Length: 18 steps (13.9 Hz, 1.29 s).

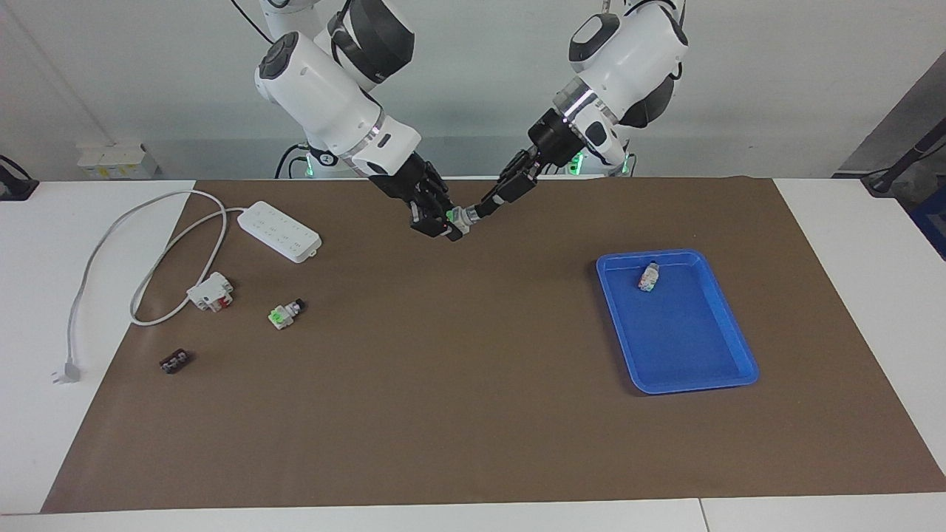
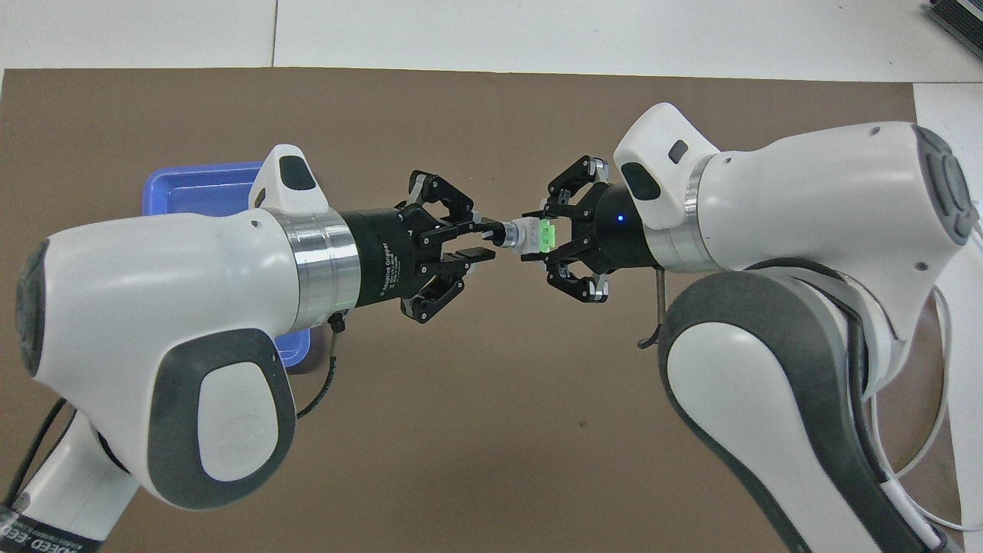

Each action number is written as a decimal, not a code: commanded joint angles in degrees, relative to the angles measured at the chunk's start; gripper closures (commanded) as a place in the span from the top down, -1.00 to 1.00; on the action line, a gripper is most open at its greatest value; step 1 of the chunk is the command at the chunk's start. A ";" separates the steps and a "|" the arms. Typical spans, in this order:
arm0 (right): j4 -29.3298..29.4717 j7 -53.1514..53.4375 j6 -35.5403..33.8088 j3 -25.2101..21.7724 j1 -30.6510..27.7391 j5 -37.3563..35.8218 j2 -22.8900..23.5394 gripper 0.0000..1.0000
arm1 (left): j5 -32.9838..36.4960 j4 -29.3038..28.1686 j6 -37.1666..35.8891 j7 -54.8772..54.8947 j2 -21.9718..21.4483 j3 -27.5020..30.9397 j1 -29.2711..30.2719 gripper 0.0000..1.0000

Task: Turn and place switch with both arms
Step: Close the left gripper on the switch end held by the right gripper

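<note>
My right gripper [image 1: 442, 222] [image 2: 537, 240] is shut on the pale block body of a switch [image 1: 456, 216] [image 2: 530, 235], held level in the air over the mat's middle, near the robots. Its green part faces the right gripper and its dark knob points at my left gripper [image 1: 482, 209] [image 2: 491, 242]. The left fingers stand on either side of the knob with a gap on one side. A second switch [image 1: 649, 277] lies in the blue tray [image 1: 687, 340] [image 2: 192, 188]. A third switch [image 1: 285, 314] lies on the mat toward the right arm's end.
A white-and-red block [image 1: 211, 292] and a small black part [image 1: 175, 361] lie near the third switch. A white power strip [image 1: 284, 230] with its cable and plug [image 1: 65, 372] lies at the right arm's end. The brown mat [image 1: 458, 384] covers the table.
</note>
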 commanded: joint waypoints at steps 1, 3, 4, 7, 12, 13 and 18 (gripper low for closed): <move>-1.17 0.60 0.42 0.12 -0.02 0.63 -1.13 -1.00 | -0.95 -1.45 2.07 -0.31 -0.66 0.69 -1.87 -0.39; -1.17 0.68 0.34 0.12 -0.02 0.63 -1.05 -1.00 | -0.95 -2.15 3.82 -0.31 -0.66 0.69 -2.23 -0.39; -1.17 0.60 0.33 0.12 -0.02 0.63 -1.05 -1.00 | -0.95 -2.16 4.44 -0.31 -0.57 0.69 -2.66 -0.39; -1.17 0.68 0.33 0.12 -0.02 0.63 -1.13 -1.00 | -0.95 -2.16 4.71 0.04 -0.22 0.78 -2.67 -0.40; -1.17 0.68 0.33 0.12 -0.02 0.63 -1.05 -1.00 | -0.77 -1.89 6.21 2.22 0.13 0.78 -2.05 -0.42; -1.17 0.60 0.33 0.12 -0.02 0.63 -1.05 -1.00 | -0.77 -1.98 6.21 2.93 0.13 0.86 -1.97 -0.42; -1.17 0.68 0.34 0.12 -0.02 0.63 -1.05 -1.00 | -0.77 -1.89 6.64 5.93 0.22 0.78 -1.96 -0.50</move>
